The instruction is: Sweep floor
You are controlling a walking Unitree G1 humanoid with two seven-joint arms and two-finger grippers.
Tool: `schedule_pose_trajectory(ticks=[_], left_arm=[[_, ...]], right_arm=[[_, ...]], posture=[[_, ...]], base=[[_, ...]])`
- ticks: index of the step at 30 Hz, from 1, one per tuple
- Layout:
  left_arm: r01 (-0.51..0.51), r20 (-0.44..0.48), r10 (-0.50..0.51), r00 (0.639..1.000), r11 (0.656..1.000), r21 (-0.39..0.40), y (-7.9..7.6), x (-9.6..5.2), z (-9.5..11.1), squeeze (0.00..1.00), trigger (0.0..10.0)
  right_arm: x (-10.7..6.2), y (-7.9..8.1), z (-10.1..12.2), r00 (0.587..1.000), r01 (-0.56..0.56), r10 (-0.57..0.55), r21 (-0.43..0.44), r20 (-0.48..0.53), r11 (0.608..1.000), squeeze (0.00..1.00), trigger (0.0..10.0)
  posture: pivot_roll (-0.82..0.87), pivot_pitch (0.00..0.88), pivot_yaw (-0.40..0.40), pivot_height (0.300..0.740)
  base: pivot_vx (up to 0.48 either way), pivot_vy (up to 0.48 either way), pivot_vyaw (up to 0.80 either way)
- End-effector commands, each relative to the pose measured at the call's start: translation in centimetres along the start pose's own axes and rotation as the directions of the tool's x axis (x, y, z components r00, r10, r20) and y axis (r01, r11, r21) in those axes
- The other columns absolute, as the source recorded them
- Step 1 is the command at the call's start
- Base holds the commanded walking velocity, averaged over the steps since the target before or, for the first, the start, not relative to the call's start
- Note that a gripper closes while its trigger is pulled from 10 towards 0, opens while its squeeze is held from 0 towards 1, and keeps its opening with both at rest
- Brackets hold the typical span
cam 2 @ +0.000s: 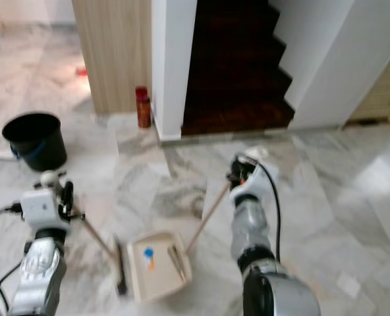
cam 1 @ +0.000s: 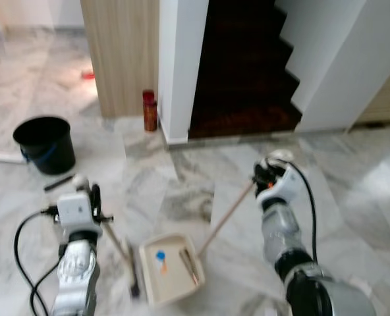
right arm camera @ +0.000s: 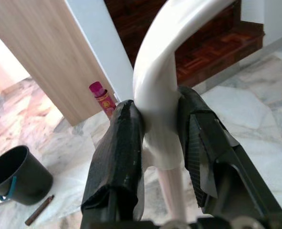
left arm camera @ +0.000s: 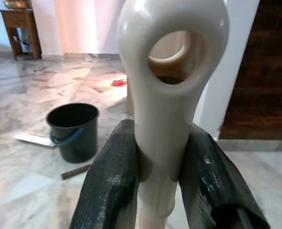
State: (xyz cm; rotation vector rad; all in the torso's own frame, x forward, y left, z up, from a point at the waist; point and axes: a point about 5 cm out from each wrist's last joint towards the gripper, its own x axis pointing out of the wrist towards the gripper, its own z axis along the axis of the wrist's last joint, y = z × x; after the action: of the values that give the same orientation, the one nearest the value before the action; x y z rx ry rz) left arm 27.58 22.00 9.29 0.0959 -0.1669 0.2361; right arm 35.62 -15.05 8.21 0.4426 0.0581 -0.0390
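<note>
Down on the marble floor [cam 1: 353,191], between the two arms, lies the dustpan [cam 1: 170,266], a cream, shallow tray with a raised rim. Its thin pale handle [cam 1: 226,217] slants up to the right gripper [right arm camera: 157,143], whose black fingers are clamped tight on the glossy white looped top of that handle. Inside the pan sit a small blue scrap [cam 1: 160,255], an orange bit just below it and a brownish stick-like piece [cam 1: 190,265]; what these are is too blurred to tell.

Just beside the pan's left edge rests the broom head [cam 1: 134,273], dark and narrow, with its shaft [cam 1: 114,237] rising to the left gripper [left arm camera: 162,157]. That gripper's textured black fingers squeeze the broom's cream plastic grip [left arm camera: 172,81], which ends in a smooth rounded hanging eye. Both shafts are partly hidden by the wrists holding them.

Beyond the left gripper stands a black bucket [cam 1: 45,143] with a blue handle, and a short dark stick [cam 1: 58,183] lies on the floor near it. Farther ahead, a red can [cam 1: 149,110] stands at the foot of a wooden panel [cam 1: 119,52], next to a white pillar [cam 1: 182,66]. Ahead of the right gripper, dark brown stairs [cam 1: 244,72] climb into shadow, their upper steps cut off.
</note>
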Motion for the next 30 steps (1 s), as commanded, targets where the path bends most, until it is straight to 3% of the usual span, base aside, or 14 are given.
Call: schedule_pose_trajectory(ticks=[1, 30], left_arm=[[0.011, 0.052, -0.010, 0.999, 1.000, -0.013, -0.66, 0.37, 1.08, 0.00, 10.0], [0.020, 0.047, -0.020, 0.999, 1.000, 0.002, -0.58, 0.37, 1.51, 0.00, 10.0]], right_arm=[[0.29, -0.49, 1.12, 0.999, 0.018, -0.020, 0.028, 0.047, 0.999, 0.00, 10.0], [0.33, -0.18, 1.14, 0.998, 0.023, -0.026, 0.046, 0.057, 0.999, 0.00, 10.0]], posture=[[0.08, 0.000, -0.093, 0.740], [0.08, 0.000, -0.067, 0.740]], base=[[0.000, 0.386, 0.00], [0.000, 0.384, 0.00]])
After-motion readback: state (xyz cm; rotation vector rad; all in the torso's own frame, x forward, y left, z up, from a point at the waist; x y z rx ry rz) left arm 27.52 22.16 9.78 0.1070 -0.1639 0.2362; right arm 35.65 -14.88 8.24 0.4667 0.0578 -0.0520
